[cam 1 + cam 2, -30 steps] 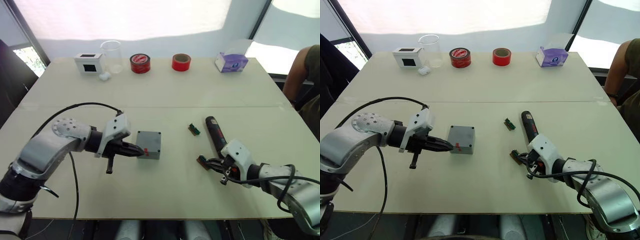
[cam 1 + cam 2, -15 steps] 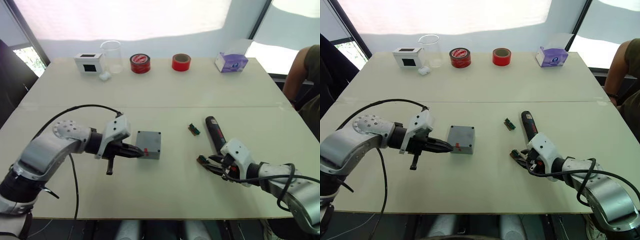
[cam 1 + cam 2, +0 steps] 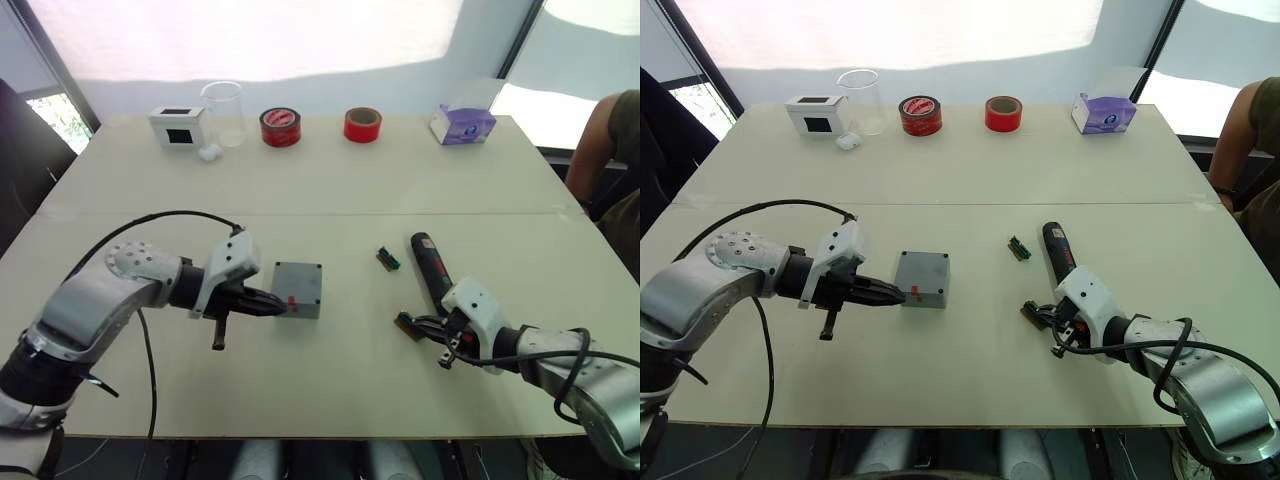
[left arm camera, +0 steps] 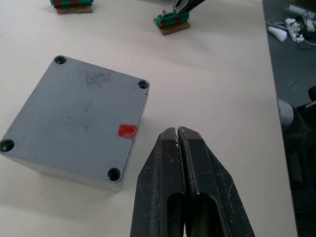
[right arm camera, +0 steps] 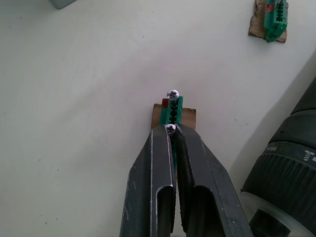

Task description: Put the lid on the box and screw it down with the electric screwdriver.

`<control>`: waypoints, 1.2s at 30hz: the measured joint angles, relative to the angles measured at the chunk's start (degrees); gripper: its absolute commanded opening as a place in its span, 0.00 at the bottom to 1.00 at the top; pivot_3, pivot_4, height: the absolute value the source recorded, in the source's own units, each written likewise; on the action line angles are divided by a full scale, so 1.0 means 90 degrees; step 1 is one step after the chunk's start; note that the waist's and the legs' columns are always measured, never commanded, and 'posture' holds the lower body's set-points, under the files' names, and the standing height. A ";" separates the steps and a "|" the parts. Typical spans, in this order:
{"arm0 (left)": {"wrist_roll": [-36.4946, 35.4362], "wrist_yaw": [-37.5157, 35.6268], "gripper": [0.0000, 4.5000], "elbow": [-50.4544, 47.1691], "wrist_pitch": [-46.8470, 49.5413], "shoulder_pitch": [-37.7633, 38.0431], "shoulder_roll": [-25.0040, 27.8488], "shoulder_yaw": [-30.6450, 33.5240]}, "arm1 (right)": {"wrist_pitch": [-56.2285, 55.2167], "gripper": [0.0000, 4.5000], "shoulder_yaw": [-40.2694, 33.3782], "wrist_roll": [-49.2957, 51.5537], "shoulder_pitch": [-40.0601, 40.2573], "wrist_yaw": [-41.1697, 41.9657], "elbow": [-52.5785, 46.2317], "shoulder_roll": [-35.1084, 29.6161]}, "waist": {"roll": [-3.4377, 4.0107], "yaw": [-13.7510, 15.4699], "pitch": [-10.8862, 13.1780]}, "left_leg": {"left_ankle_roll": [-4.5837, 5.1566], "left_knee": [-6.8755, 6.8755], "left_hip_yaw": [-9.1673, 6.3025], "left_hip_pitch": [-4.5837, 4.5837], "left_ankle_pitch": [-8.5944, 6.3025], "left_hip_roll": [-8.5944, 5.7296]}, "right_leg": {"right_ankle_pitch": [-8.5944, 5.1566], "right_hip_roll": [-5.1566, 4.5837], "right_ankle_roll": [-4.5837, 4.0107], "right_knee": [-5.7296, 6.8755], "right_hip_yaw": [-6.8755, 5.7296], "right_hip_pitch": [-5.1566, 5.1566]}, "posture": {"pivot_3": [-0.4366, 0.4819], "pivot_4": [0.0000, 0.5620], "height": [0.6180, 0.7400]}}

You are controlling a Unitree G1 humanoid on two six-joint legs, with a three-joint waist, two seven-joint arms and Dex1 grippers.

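Bright backlight from rear windows (image 3: 250, 35), glare up top; soft shadows, wrist views sharp.

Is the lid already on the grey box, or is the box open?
It is on. The lid covers the box flush, but all four corner holes look empty, so no screws are in.
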 measured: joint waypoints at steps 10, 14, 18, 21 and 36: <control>-0.0071 0.0162 0.00 0.0428 0.0058 0.0000 -0.0132 0.0404 | -0.0050 0.03 -0.0011 0.0032 -0.0012 0.0007 0.0000 0.0000 | 0.0000 -0.0002 0.0000 | 0.0000 0.0001 0.0000 0.0000 0.0000 0.0000 | 0.0000 0.0000 0.0000 0.0005 0.0000 -0.0003 | 0.48 0.27 1.00; -0.0389 0.0193 0.00 0.0712 0.0359 -0.0057 -0.0117 0.0915 | 0.0141 0.03 -0.0336 0.0506 -0.0332 0.0221 -0.0192 -0.0097 | 0.0001 -0.0007 0.0000 | 0.0000 0.0004 0.0001 0.0000 0.0000 0.0000 | 0.0000 0.0000 0.0000 0.0011 0.0000 -0.0007 | 0.48 0.27 1.00; -0.0613 0.0218 0.00 0.0885 0.0639 -0.0046 0.0090 0.1432 | 0.0572 0.03 -0.0822 0.1228 -0.1557 0.0325 -0.0417 -0.0321 | 0.0001 -0.0032 0.0000 | 0.0000 0.0005 0.0000 0.0007 0.0000 0.0004 | -0.0001 -0.0004 -0.0001 0.0017 0.0001 -0.0006 | 0.48 0.27 1.00; -0.0650 0.0264 0.00 0.1089 0.0728 0.0039 0.0165 0.1695 | 0.0744 0.03 -0.0571 0.1502 -0.2583 0.0064 -0.0340 0.0107 | 0.0001 -0.0027 0.0000 | 0.0000 0.0004 0.0000 0.0007 0.0000 0.0006 | -0.0001 -0.0006 -0.0002 0.0021 0.0003 -0.0009 | 0.48 0.27 1.00; -0.0999 0.0823 0.00 0.0611 0.1044 0.0873 0.0211 0.2425 | -0.0584 0.03 0.1969 0.0239 -0.3854 0.0095 0.1936 0.1687 | -0.0002 -0.0027 -0.0001 | -0.0003 0.0006 0.0008 -0.0009 0.0002 -0.0005 | 0.0000 -0.0022 -0.0002 0.0030 0.0006 -0.0030 | 0.48 0.27 1.00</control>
